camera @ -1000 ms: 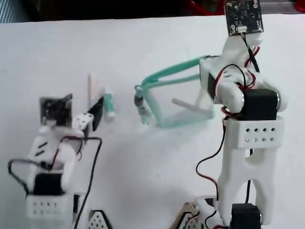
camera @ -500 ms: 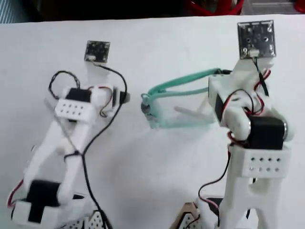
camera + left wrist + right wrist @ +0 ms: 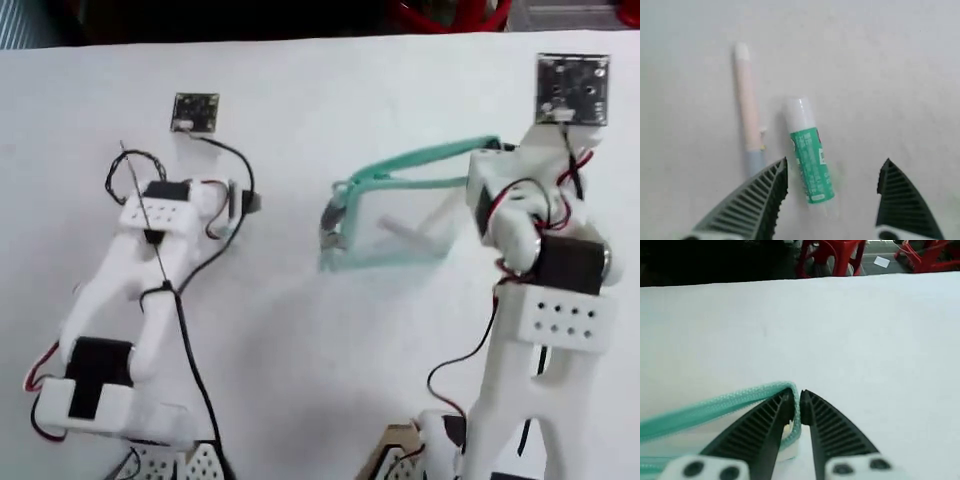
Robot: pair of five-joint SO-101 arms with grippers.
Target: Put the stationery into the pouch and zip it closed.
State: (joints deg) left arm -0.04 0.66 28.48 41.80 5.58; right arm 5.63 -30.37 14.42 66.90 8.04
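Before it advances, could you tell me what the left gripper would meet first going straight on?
Probably the green glue stick, between the open fingers of the left gripper; the pale pen lies just outside that line. Depth is unclear from the wrist view.

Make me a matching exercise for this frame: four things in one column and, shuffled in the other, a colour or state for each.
1. glue stick
2. pen
3. pouch
4. left gripper

A. open, above the glue stick
B. teal zipper edge, pinched by the right gripper
C. pale pink
D. green label, white cap

Pairs: 1-D, 2-C, 3-B, 4-A
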